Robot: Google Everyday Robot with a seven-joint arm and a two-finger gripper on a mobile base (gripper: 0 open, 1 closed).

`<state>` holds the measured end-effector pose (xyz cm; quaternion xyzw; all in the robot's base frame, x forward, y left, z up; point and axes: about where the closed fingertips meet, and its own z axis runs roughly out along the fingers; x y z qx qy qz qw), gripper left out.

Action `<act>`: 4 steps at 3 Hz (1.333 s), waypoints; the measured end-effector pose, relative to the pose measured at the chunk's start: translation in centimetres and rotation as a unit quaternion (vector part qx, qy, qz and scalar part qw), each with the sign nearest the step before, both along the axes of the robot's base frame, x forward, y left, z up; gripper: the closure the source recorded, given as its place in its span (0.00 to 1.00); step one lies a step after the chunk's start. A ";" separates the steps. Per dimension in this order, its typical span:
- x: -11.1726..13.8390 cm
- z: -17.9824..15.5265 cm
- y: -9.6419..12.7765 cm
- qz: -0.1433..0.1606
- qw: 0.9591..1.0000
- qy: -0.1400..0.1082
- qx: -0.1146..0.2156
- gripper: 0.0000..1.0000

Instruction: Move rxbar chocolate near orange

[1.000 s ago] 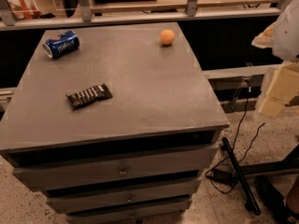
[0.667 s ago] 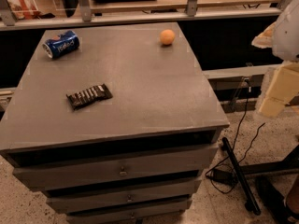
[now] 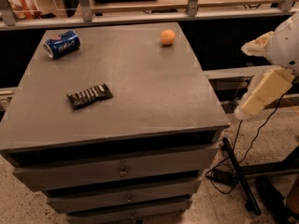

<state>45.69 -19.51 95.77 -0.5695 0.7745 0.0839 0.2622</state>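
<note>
Gripper [image 3: 259,95] is out at the far right, clear of the cabinet's [image 3: 154,101] right edge and not over its top. It's a pale cream piece hanging below a rounded white part of the arm [image 3: 286,45]. Open or closed? Fully open, and nothing can be seen held in it.

Now the bar [image 3: 89,96]. It lies flat on the cabinet top, well away from the gripper, right across the surface to the gripper's left as seen and roughly level with it. Dark wrapper, pale lettering, turned at a slight slant, with bare grey top all around it. Nothing is touching it.

The orange [image 3: 168,37] is up and to the left of the gripper, near the back of the top and toward the right-hand corner. It is closer to the gripper than the bar is, though still apart from it. Bar and orange are well apart, with a wide stretch of bare top between them.

Farthest from the gripper is the can [image 3: 61,44], blue, lying on its side by the back left corner, beyond the bar.

Below the top and to the gripper's lower left are the drawers [image 3: 122,171], stacked one under another, each with a small knob. Straight down from the gripper there's speckled floor, where a black cable [image 3: 219,177] loops beside a dark rod [image 3: 239,177]. A railing [image 3: 140,17] runs along behind the cabinet.
</note>
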 end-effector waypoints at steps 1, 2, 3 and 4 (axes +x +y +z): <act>1.8 -1.0 2.8 0.008 0.994 -0.031 0.109 0.00; 3.3 0.3 7.1 0.026 0.971 -0.062 0.231 0.00; 2.9 2.4 9.3 0.037 0.959 -0.059 0.276 0.00; 2.9 2.4 9.3 0.037 0.959 -0.059 0.276 0.00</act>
